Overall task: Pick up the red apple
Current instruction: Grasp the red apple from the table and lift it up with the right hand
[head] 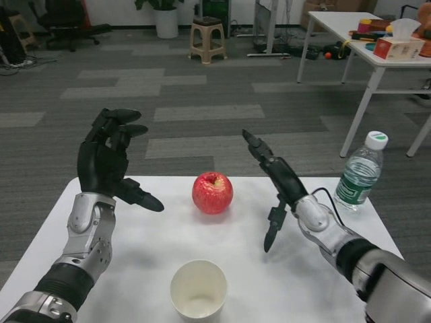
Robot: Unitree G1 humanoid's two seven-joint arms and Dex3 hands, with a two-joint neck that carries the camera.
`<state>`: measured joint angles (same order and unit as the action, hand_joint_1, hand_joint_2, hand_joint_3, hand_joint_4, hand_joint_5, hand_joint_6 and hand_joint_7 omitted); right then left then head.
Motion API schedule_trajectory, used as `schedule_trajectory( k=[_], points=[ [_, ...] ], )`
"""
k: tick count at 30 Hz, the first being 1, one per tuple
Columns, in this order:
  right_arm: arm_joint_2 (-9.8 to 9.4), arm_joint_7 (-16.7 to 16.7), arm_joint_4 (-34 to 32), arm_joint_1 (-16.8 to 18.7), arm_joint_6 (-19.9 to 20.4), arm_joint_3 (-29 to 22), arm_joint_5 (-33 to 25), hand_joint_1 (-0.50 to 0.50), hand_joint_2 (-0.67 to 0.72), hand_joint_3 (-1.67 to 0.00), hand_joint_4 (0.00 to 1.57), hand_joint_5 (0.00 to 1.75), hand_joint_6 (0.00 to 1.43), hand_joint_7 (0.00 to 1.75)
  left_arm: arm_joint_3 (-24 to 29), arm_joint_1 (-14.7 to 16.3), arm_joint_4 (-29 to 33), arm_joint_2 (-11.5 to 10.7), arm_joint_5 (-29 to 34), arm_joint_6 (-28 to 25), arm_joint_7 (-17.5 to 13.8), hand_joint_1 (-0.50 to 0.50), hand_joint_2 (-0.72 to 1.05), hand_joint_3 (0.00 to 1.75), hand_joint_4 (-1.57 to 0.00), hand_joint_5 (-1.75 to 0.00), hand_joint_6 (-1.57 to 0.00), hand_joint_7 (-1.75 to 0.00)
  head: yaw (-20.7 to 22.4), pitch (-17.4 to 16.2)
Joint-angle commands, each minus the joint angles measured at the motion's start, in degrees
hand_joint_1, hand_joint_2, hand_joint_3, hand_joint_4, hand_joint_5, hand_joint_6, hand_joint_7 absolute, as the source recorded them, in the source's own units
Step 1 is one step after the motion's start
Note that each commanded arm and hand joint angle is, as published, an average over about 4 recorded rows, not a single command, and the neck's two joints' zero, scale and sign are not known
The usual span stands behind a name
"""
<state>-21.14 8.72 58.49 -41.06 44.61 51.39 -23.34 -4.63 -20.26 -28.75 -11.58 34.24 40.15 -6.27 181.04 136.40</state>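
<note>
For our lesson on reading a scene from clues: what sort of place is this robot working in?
Probably an office or lab workroom. Grey carpet tiles cover the floor, an office chair stands at the back left, and a second white table at the right holds a tissue box.

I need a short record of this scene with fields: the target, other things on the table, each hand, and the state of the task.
target: red apple, upright on the white table, stem dip up
cup: empty paper cup, near edge, in front of the apple
bottle: water bottle, standing at the table's right edge
left hand: raised left of the apple, fingers apart, holds nothing
right hand: right of the apple, fingers extended, holds nothing
task state: apple not yet touched
</note>
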Motion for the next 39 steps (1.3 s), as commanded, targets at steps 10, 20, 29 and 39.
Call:
schedule_trajectory(
  k=[10,20,29,39],
  points=[
    [5.19,1.38,10.85,-9.25,-2.64,11.54,-0.48,-0.38,0.72,0.00,0.00,0.00,0.00,0.00,1.24,-0.79,-0.25,-0.02,-1.42,-2.31,-0.02,-0.50,-0.37,0.09,0.00,-1.64,-0.45,-1.12,-1.60,0.99],
    [7.83,3.67,16.43,-13.30,-3.87,15.85,-0.39,-0.38,0.72,0.00,0.00,0.00,0.00,0.00,0.76,-1.19,-0.69,0.07,-2.25,-2.71,-0.06,-0.50,-0.37,0.09,0.00,-1.62,-0.45,-1.12,-2.35,1.77],
    [8.57,5.62,15.25,-14.48,-4.09,20.77,-0.39,-0.41,0.72,0.00,0.00,0.00,0.00,0.00,0.06,-1.98,-1.57,0.31,-2.25,-2.62,-0.15,-0.50,-0.37,0.09,0.00,-1.54,-0.45,-1.12,-6.53,5.02],
    [8.75,6.57,12.48,-14.66,-4.18,27.32,-0.39,-0.41,0.72,0.00,0.00,0.00,0.00,0.00,-0.56,-1.89,-1.48,0.42,-2.16,-2.62,-0.15,-0.50,-0.37,0.09,0.00,-1.54,-0.45,-1.12,-9.46,5.39]
  ],
)
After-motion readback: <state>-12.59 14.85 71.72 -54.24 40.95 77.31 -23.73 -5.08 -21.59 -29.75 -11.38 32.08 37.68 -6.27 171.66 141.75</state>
